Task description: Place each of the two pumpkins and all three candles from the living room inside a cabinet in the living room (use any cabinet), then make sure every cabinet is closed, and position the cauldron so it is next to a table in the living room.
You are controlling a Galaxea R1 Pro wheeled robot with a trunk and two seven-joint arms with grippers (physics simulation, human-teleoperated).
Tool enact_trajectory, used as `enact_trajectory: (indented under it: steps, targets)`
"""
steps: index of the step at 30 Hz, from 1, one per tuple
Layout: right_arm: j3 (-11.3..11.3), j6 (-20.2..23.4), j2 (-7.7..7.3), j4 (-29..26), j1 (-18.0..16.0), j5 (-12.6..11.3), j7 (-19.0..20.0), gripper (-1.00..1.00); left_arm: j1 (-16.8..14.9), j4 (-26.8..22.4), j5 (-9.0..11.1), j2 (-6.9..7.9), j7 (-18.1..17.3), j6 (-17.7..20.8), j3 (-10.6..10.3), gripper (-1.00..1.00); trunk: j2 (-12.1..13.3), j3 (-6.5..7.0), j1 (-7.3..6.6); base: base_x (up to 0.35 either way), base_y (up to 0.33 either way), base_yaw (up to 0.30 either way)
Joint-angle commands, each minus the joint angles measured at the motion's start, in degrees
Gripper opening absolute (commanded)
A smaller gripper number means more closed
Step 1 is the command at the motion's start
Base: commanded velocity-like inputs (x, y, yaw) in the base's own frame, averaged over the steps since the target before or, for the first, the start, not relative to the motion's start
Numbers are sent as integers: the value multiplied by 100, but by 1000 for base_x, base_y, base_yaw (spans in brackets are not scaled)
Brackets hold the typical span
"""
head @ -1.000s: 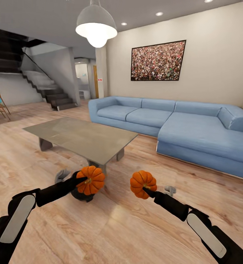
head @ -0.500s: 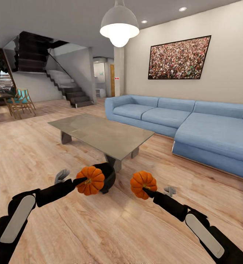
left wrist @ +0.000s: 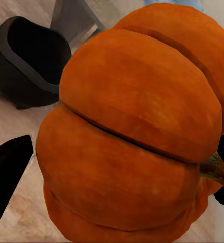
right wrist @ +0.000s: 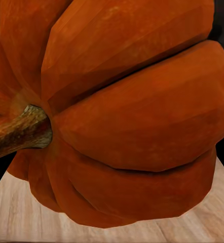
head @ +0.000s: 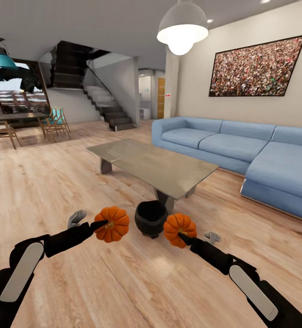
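Head view: both black arms reach forward from the lower corners, forearms angled inward and slightly up, each ending over the pale wood plank floor.

The left hand is clenched on a small round ribbed orange pumpkin, held clear of the floor at about 7 o'clock from the frame centre. In the left wrist view this left pumpkin sits close to the lens, its brown stem toward one dark finger, with a black fingertip on the opposite side.

The right hand is clenched on the second small orange pumpkin, at about 5 o'clock, level with the first. In the right wrist view the right pumpkin has its woody stem pointing sideways.

Between the two pumpkins, further from the robot, the round-bellied black cauldron stands upright on the floor, just beside the near corner leg of the low rectangular table with the glossy beige-grey top. Whether cauldron and leg touch: cannot tell.

A blue corner sofa lies at 2 o'clock.
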Motion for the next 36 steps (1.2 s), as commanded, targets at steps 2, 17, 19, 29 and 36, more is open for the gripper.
enact_trajectory:
  steps: [2,17,19,29,36]
  targets:
    - [5,12,0,-2,-7,-53,-5,-100,-4,-1,41,-2,-44,27,11,-100,-3,-14,-1,24,141,244]
    - [-12,43,357,30,-8,701,-22,-100,-4,16,33,-2,-50,19,181,-100,-3,-81,-1,120,58,239]
    - [-14,43,368,46,-5,726,-23,-100,-4,16,33,-2,-50,19,186,-100,-3,-91,-1,296,117,231]
    - [-13,48,382,74,-25,748,-14,-100,-4,31,41,-2,-50,25,220,-100,-3,-141,-1,259,186,230]
    - [-13,64,383,80,-27,755,-12,-100,-4,34,50,-2,-50,28,251,-100,-3,-177,-1,-20,317,229]
